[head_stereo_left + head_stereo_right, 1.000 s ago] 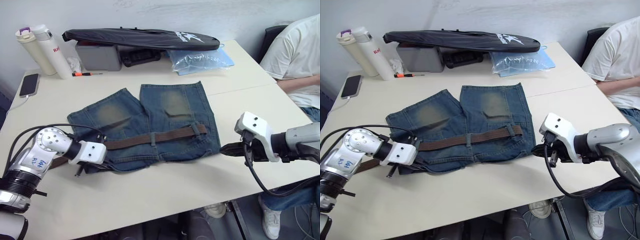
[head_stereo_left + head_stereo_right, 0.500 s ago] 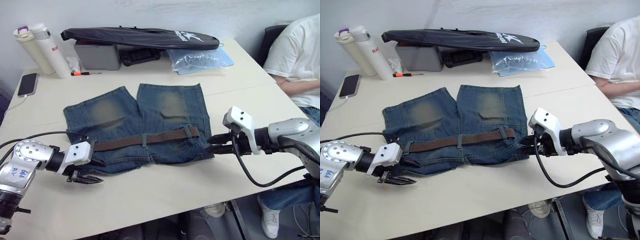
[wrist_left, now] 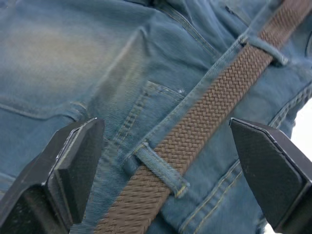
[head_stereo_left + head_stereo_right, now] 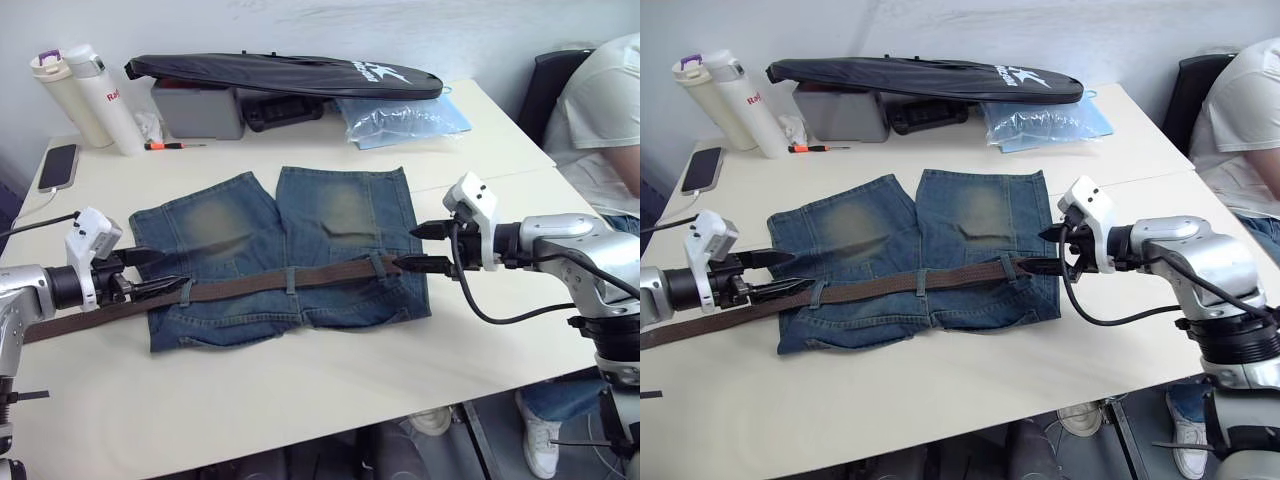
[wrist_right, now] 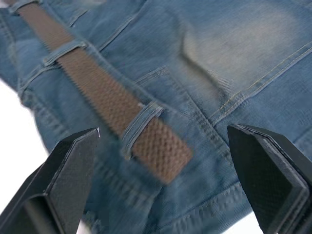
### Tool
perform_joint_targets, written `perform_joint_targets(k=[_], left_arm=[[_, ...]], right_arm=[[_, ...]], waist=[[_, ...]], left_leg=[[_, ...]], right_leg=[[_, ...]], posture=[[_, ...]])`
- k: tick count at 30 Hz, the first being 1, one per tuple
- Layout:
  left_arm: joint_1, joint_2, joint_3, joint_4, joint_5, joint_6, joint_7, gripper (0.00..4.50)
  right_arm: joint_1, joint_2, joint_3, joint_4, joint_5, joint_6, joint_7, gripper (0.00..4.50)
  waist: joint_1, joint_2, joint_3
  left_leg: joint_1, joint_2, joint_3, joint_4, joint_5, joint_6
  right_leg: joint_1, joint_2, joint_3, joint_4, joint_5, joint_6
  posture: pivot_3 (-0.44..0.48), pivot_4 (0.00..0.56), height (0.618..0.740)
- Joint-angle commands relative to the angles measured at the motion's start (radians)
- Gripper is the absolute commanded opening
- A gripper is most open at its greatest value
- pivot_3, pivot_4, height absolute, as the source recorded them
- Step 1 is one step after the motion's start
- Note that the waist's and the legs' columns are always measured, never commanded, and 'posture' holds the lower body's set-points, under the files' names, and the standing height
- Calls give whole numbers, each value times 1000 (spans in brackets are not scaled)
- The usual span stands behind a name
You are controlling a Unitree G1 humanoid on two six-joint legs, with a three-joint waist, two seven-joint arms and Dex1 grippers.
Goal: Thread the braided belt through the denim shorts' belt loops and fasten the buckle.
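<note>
Both arms have moved since a second ago: my left gripper, then low at the shorts' near corner, now sits at the waistband's left end, and my right gripper has come in to the right end. Each has its fingers spread wide and holds nothing. The belt lies along the waistband of the shorts, under three loops, its left tail trailing past the left gripper onto the table; its right end stops just short of my right fingertips. Closing now, I risk pinching denim with the strap and bunching the waistband, or dragging the short end back out of its last loop. I can't make out the buckle.
</note>
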Motion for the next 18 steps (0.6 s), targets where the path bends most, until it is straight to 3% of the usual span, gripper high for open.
perform_joint_targets(k=[1,3,5,12,15,18], left_arm=[[18,-2,23,-68,-13,18,30,4500],[23,-11,4,-65,9,20,56,4500],[17,-12,-23,-42,43,21,90,4500],[-33,-36,-24,-2,43,47,133,4500],[-27,-38,-46,-21,45,33,114,4500],[-26,-35,-73,-1,75,-25,89,4500]], right_arm=[[-31,27,3,16,-12,-4,2,4457],[-35,43,16,38,-26,-3,5,4457],[-43,61,13,63,-30,-1,2,4457],[-65,67,5,109,-71,-19,12,4457],[-65,63,2,103,-72,2,15,4457],[-61,61,-8,98,-74,4,11,4457]], waist=[[-9,1,4],[-8,1,6],[3,2,13],[18,0,19],[-6,2,20],[-7,2,20]], left_leg=[[-4,-7,-13,-3,6,-1],[-4,-20,-32,-7,14,0],[-4,-27,-38,-7,19,1],[-3,-33,-46,-6,26,2],[-11,-47,-74,-12,31,5],[-13,-61,-92,-20,38,8]], right_leg=[[4,-10,-19,0,0,0],[15,-24,-41,-2,-3,6],[21,-30,-46,-4,-3,9],[22,-32,-43,-6,-1,13],[37,-47,-71,-6,-7,25],[43,-61,-83,-6,-12,33]], posture=[[0,150,740],[0,150,740],[0,150,740],[0,150,740],[0,150,740],[0,150,740]])
